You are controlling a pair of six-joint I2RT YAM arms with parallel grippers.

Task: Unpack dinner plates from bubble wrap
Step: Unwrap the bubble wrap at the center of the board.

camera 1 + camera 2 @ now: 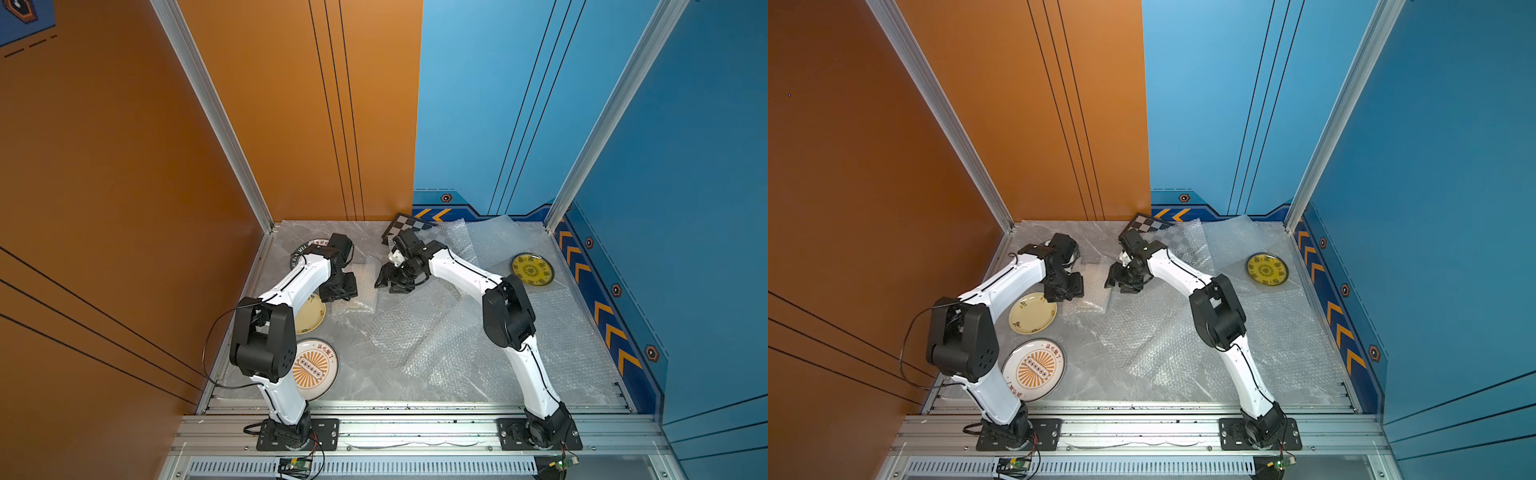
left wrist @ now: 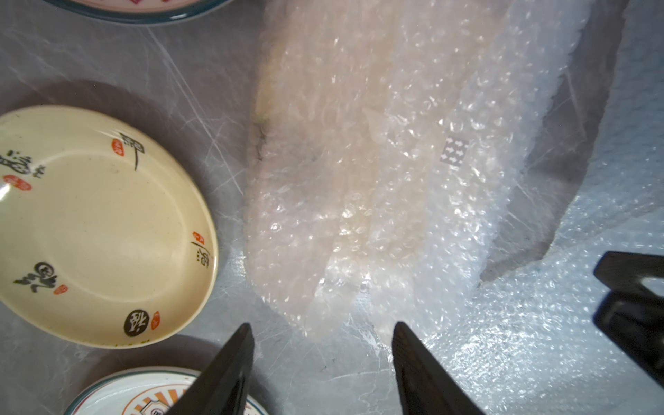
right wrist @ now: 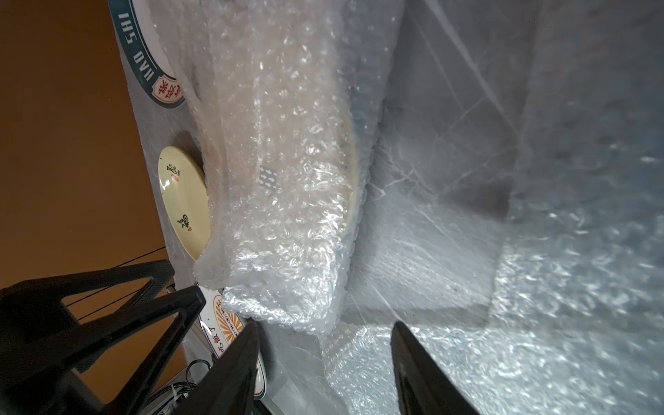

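A folded bundle of bubble wrap point(image 1: 362, 286) point(image 2: 359, 161) point(image 3: 284, 179) lies on the table between my two grippers, and a pale plate rim shows through it. My left gripper point(image 2: 323, 330) point(image 1: 349, 291) is open just short of the bundle's near end, with bare table between its fingers. Facing it from the opposite side, my right gripper point(image 3: 325, 327) point(image 1: 384, 278) is also open and holds nothing. Unwrapped dinner plates lie around: a cream one point(image 1: 309, 313) point(image 2: 100, 230), an orange sunburst one point(image 1: 313, 368), a green-lettered one point(image 1: 300, 251) point(image 3: 151, 61) and a yellow one point(image 1: 532, 270).
Loose bubble wrap sheets point(image 1: 436, 332) cover the middle and right of the grey marble table point(image 1: 353, 374). A black-and-grey checkerboard point(image 1: 409, 226) leans at the back wall. Orange and blue walls close in the sides and back.
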